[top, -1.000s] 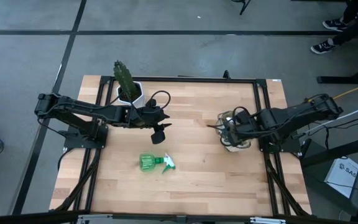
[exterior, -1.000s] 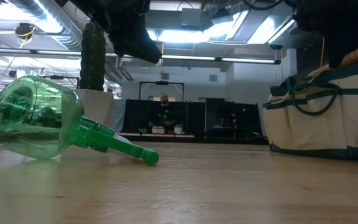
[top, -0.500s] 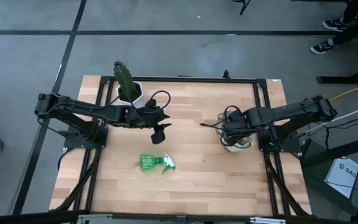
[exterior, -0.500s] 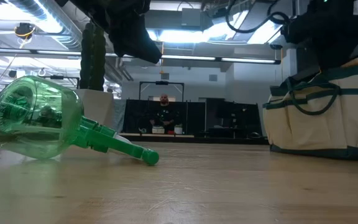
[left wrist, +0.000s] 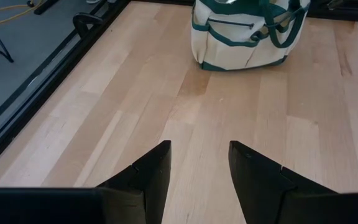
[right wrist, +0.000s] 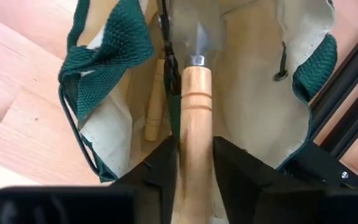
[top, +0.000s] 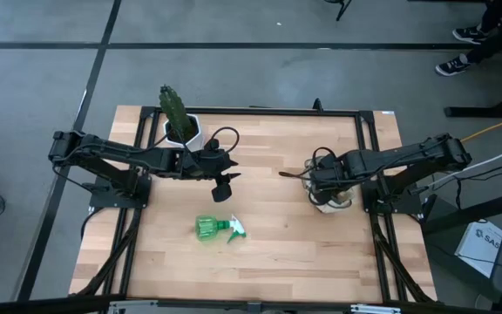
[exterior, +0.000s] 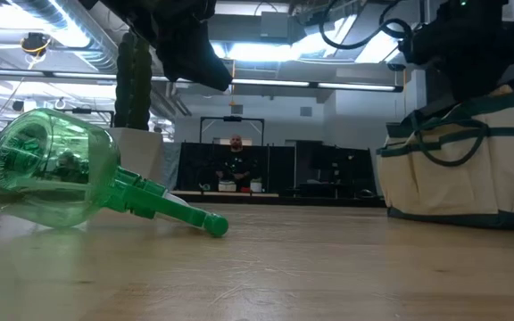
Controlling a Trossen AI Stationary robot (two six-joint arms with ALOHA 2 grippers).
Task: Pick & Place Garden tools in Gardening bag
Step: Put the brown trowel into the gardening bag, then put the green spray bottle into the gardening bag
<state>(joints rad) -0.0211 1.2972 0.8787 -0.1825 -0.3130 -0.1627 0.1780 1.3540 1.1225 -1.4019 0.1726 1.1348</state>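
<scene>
The gardening bag (right wrist: 253,81) is soft cream canvas with knitted dark green handles and trim, its mouth slack and open; it stands at the right side of the counter (top: 277,244). The right gripper (right wrist: 194,155) hangs over that mouth, its 2 dark fingers (right wrist: 157,168) set on either side of the trowel (right wrist: 194,112), a smooth turned wooden handle with 2 grooves and a dull metal blade pointing down into the bag; whether they press it I cannot tell. A thin wooden-handled tool (right wrist: 156,99) lies inside against the cloth.

The spray bottle (exterior: 52,169), translucent green plastic with a rounded body and narrow nozzle, lies on its side near the counter's front middle. The left gripper (left wrist: 197,165) hovers above bare wood behind the bottle, its fingers apart and empty. A ribbed cactus (top: 173,109) in a white pot stands at the back left.

The counter is pale butcher-block planks in a black frame, on grey floor. Beyond it are ceiling strip lights and a seated person (exterior: 236,165).
</scene>
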